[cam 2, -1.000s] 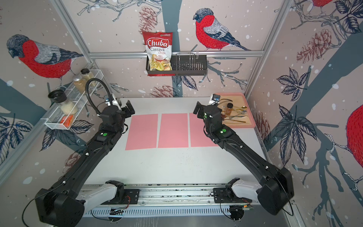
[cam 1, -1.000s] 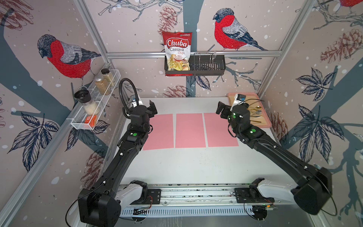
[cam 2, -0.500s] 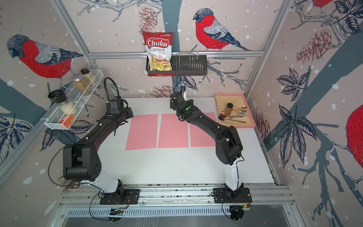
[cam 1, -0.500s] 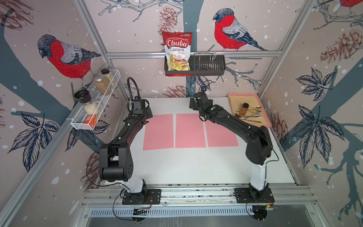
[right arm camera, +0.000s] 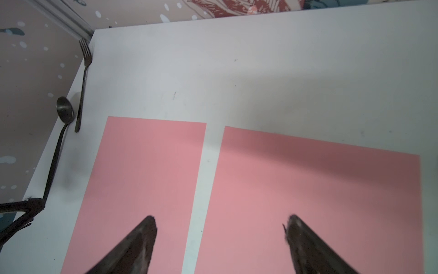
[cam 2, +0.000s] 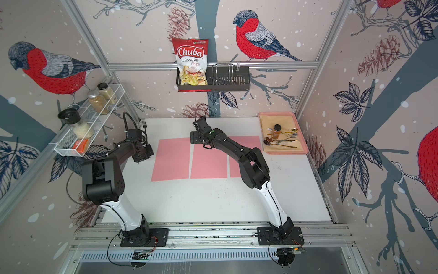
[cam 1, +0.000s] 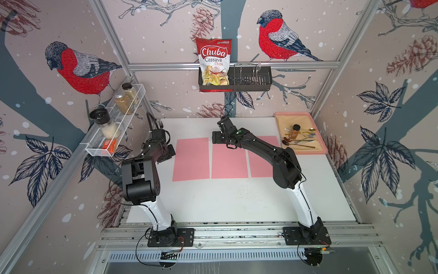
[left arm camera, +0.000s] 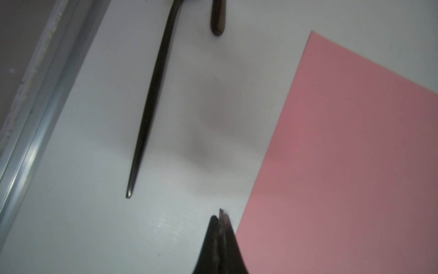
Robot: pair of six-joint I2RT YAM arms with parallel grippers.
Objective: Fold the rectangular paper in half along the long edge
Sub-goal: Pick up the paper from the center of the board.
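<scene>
**Pink sheets flat, both grippers empty**

Three pink sheets lie side by side on the table (cam 1: 237, 201): left sheet (cam 1: 191, 159), middle sheet (cam 1: 229, 161), right sheet (cam 1: 258, 169). The left gripper (left arm camera: 220, 214), fingers pressed together on nothing, is just beside the left sheet's left edge. The right gripper (right arm camera: 220, 223), spread wide and empty, hangs over the far ends of the left and middle sheets.

Pink rectangular paper sheets (cam 1: 190, 159): matt, smooth. White desk (cam 1: 237, 201): smooth, faint sheen, grey scuffs in places. Dark metal fork (right arm camera: 83, 83) and dark metal spoon (right arm camera: 64, 110): polished, glossy. Silver aluminium frame rail (left arm camera: 35, 132): brushed, dull shine. Red chip bag (cam 1: 214, 61): glossy film.
</scene>
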